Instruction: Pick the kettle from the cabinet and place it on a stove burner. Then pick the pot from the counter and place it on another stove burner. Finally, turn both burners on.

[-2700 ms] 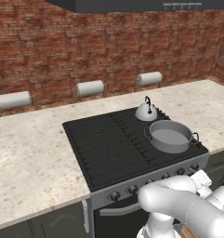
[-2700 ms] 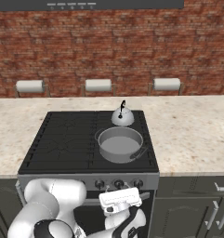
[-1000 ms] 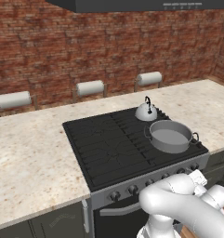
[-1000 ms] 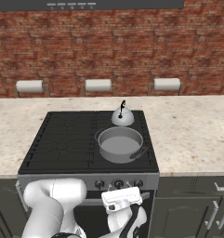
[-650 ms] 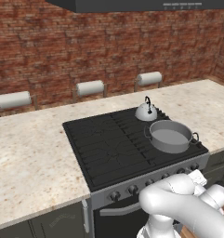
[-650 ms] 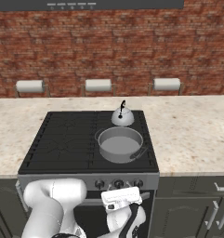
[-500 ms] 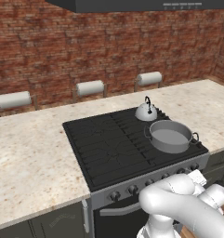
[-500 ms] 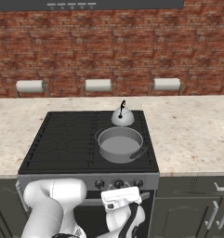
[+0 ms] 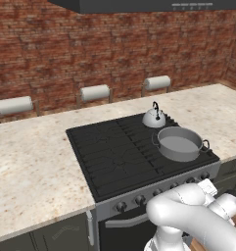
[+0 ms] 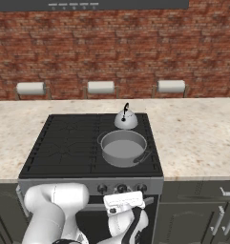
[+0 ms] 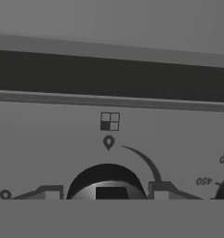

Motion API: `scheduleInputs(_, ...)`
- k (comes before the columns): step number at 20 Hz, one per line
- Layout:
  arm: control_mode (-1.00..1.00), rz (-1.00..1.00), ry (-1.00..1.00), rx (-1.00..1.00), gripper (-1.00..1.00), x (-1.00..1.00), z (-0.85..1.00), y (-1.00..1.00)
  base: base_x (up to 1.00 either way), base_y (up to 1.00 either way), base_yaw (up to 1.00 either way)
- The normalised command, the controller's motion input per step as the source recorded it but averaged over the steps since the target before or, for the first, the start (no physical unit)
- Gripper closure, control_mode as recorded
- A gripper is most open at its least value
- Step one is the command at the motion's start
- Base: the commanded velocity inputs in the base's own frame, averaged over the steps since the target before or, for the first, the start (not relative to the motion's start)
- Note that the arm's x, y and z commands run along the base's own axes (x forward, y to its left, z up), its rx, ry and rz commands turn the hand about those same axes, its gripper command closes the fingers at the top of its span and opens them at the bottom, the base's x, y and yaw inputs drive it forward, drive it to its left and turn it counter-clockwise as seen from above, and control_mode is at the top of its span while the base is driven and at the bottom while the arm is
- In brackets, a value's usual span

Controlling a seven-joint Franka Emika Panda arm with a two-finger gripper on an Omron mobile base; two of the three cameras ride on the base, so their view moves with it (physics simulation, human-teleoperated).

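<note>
The silvery kettle [image 9: 154, 117] [image 10: 125, 120] stands on the back right burner of the black cooktop [image 9: 114, 152] [image 10: 64, 143]. The grey pot [image 9: 179, 144] [image 10: 123, 147] sits on the front right burner just before it. My hand [image 10: 123, 200] is low against the range front, at the knob row [image 10: 121, 188]. In the hand view my gripper [image 11: 106, 194] straddles a round black knob [image 11: 108, 179], a fingertip [image 11: 50, 193] close on each side. The jaws stand open, with a slim gap still showing at the left one. The cabinet is out of view.
Beige speckled counter [image 9: 31, 162] [image 10: 197, 133] runs on both sides of the range. Three padded chair backs stand behind the counter. Dark cupboard doors [image 10: 197, 214] stand right of the oven. A range hood [image 9: 139, 5] hangs overhead.
My hand has edged slightly upward toward the knob row. Kettle and pot have stayed in place.
</note>
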Motion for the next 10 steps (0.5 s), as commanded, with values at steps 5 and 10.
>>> scheduleInputs(5,-1.00,0.00,0.00,-0.06,1.00,0.00,0.00,0.00,0.00,0.00,0.00)
scheduleInputs(10,-1.00,0.00,0.00,-0.21,1.00,0.00,0.00,0.00,0.00,0.00,0.00)
